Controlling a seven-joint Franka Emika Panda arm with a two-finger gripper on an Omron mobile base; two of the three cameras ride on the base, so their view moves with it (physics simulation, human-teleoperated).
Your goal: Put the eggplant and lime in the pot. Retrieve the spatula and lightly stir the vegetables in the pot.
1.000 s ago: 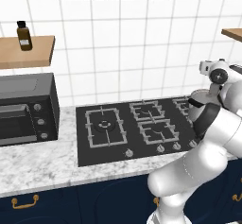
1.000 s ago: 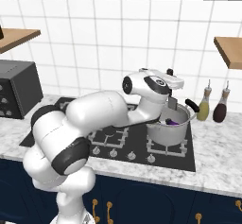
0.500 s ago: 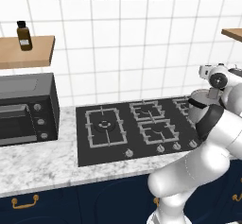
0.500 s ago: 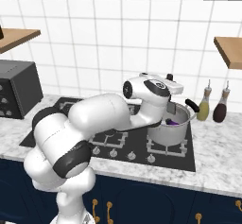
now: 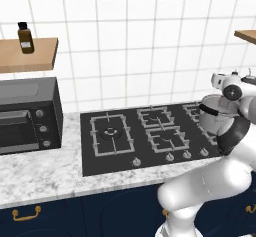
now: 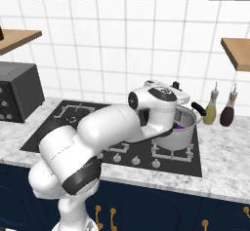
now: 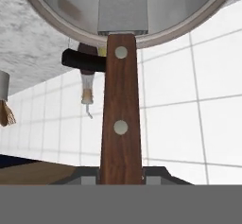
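The shiny metal pot (image 6: 181,135) stands on the stove's right front burner, also seen at the right in the left base view as the pot (image 5: 216,122). My gripper (image 7: 120,175) is shut on the spatula (image 7: 120,124), a brown wooden handle with two rivets. Its grey metal blade (image 7: 122,5) reaches down inside the pot's wall (image 7: 66,1). A purple patch, the eggplant (image 6: 178,126), shows inside the pot behind my hand (image 6: 161,98). The lime is hidden.
Two bottles, one yellow-green (image 6: 211,109) and one dark (image 6: 228,112), stand on the counter just right of the stove (image 5: 145,133). A black oven (image 5: 27,113) sits at the far left. Wooden shelves hang at left (image 5: 27,53) and right (image 6: 237,52).
My hand with the spatula has sunk slightly over the pot. The gripper has stayed shut on the handle, and the pot has not moved.
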